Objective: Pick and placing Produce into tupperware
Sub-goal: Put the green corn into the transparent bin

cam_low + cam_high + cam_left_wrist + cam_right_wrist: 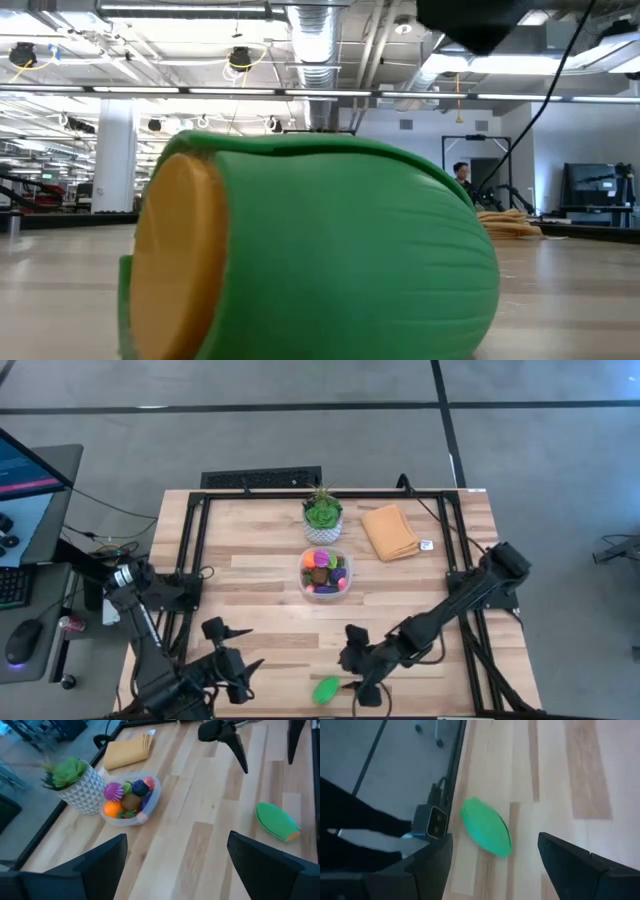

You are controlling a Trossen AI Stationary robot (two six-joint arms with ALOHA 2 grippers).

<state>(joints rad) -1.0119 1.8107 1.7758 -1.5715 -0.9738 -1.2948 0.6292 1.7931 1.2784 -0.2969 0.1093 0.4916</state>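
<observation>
one smooth green oval toy vegetable (326, 690) is left on the wood, at six o'clock from the clear squarish plastic tupperware (325, 572), which is already filled with produce. the right gripper (357, 678) is held wide open and empty just beside it, seemingly for pickup. the left gripper (232, 662) is moving at about half past seven, wide and empty.

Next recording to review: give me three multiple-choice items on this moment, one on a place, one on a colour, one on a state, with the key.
1. Where does the loose green toy vegetable lie?
A. inside the tupperware
B. on the table's near edge by the right gripper
C. on the orange cloth

2. What colour is the folded cloth?
A. orange
B. blue
C. white

3. How is the right gripper?
A. shut on the green piece
B. open, holding nothing
C. inside the tupperware

Key: B, it lies on bare wood far from the tupperware; A, the high view shows it orange; B, the right wrist view shows its fingers spread around empty space.
</observation>
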